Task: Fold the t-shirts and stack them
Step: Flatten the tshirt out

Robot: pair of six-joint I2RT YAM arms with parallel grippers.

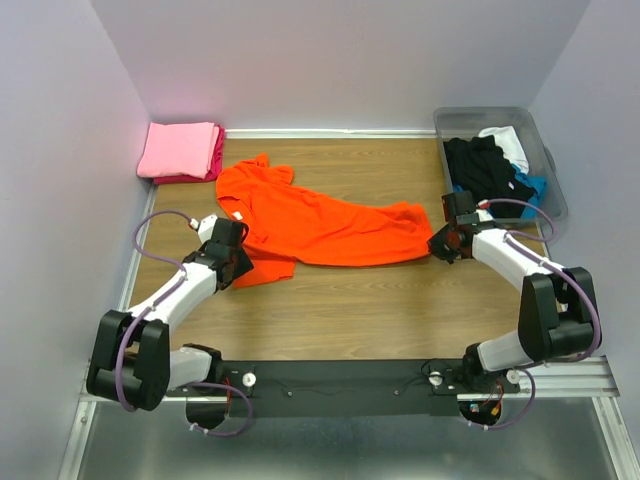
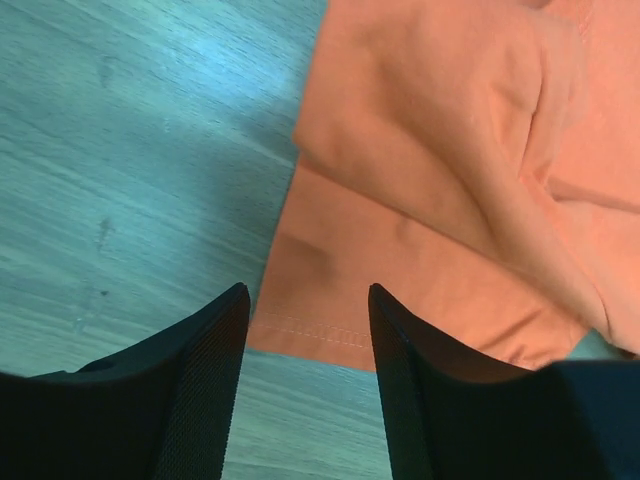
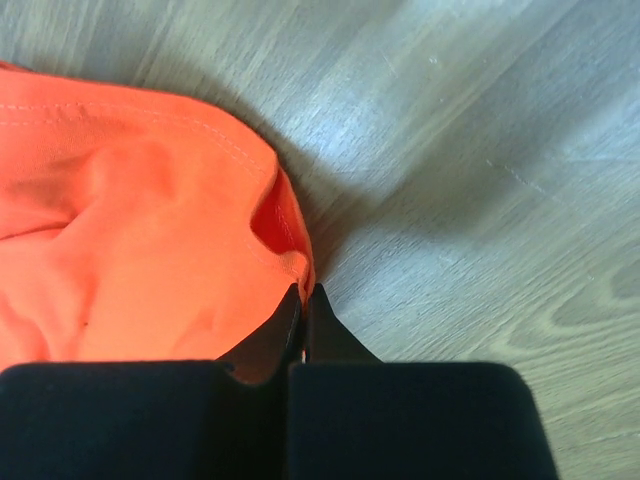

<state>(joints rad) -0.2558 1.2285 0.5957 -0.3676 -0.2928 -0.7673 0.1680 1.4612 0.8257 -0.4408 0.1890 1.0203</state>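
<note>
A bright orange t-shirt (image 1: 320,225) lies crumpled across the middle of the wooden table. My right gripper (image 1: 440,243) is shut on the shirt's right edge (image 3: 290,255), pinching a fold of cloth between its fingertips (image 3: 303,292). My left gripper (image 1: 235,262) is open just off the shirt's lower left hem (image 2: 330,330), jaws wide apart with the stitched hem and bare table between them (image 2: 308,292). A folded light pink t-shirt (image 1: 180,148) lies on a magenta one (image 1: 214,160) at the back left. Black, white and blue shirts sit in the bin.
A translucent grey plastic bin (image 1: 548,185) stands at the back right, holding black (image 1: 480,165), white (image 1: 505,140) and blue (image 1: 533,184) cloth. Walls close in the table at the back and both sides. A black rail runs along the near edge (image 1: 330,380).
</note>
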